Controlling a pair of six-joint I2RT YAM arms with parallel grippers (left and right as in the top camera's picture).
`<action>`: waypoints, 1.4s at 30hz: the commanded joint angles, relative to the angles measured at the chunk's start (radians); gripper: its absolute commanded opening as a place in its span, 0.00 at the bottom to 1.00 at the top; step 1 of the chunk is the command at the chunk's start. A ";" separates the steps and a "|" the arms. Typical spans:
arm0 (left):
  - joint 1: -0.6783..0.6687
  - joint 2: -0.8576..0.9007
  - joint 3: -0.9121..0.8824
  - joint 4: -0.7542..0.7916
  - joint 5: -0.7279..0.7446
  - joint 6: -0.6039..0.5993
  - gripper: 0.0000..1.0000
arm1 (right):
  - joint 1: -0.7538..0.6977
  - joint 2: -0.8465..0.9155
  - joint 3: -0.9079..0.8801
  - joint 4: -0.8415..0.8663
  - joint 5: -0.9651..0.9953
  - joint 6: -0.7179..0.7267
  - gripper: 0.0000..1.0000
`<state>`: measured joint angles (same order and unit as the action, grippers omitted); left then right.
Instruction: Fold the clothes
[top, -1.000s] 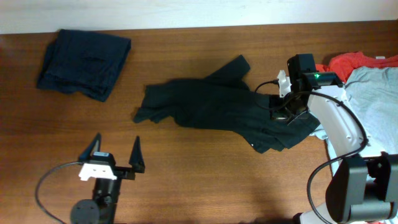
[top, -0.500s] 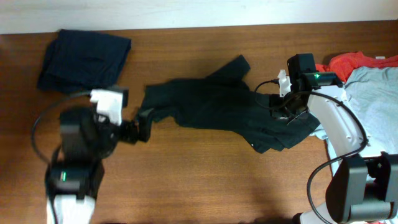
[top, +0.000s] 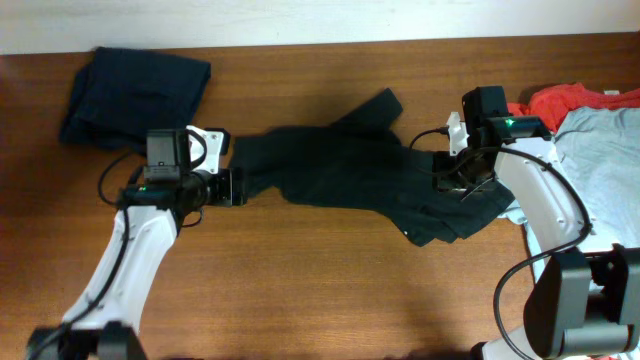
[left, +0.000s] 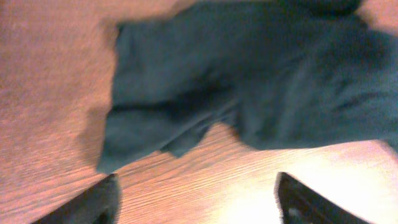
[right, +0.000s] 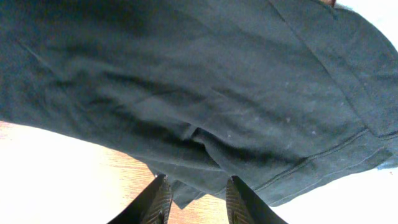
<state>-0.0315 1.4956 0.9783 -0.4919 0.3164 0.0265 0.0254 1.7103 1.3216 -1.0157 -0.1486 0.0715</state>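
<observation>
Left arm is no longer parked at the near left. It has swung up, and the left claw (top: 226, 187) now sits at the left end of the black shirt (top: 340, 165). Its fingers are spread a bit less than a second ago, but still wide, with nothing between them.

Right claw (top: 455, 180) hasn't shifted, on the shirt's right part. It was pressed together a second ago. Now its fingers stand a little apart, and I see bare wood in the gap, so I read that as letting go.

My take: the shirt has been dragged out onto the table (top: 320, 300) and the flattening starts from the left end. No fold made yet.

Wrist view: the shirt's left corner (left: 124, 149) lies just beyond the left fingertips (left: 102, 199), close but not touching. On the right, the hem (right: 186, 193) hangs just beyond the fingertips.

The shirt lies crumpled, mid-table, running left to right.
</observation>
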 joint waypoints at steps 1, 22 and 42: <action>0.003 0.056 0.016 -0.002 -0.074 0.013 0.67 | -0.006 -0.002 -0.006 0.003 0.003 -0.004 0.35; 0.002 0.240 0.016 0.063 -0.246 0.016 0.55 | -0.006 -0.002 -0.006 0.003 0.003 -0.004 0.36; 0.002 0.283 0.016 0.125 -0.246 0.032 0.47 | -0.006 -0.002 -0.006 -0.005 0.029 -0.011 0.36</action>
<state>-0.0315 1.7672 0.9783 -0.3725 0.0738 0.0429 0.0254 1.7103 1.3216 -1.0195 -0.1360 0.0677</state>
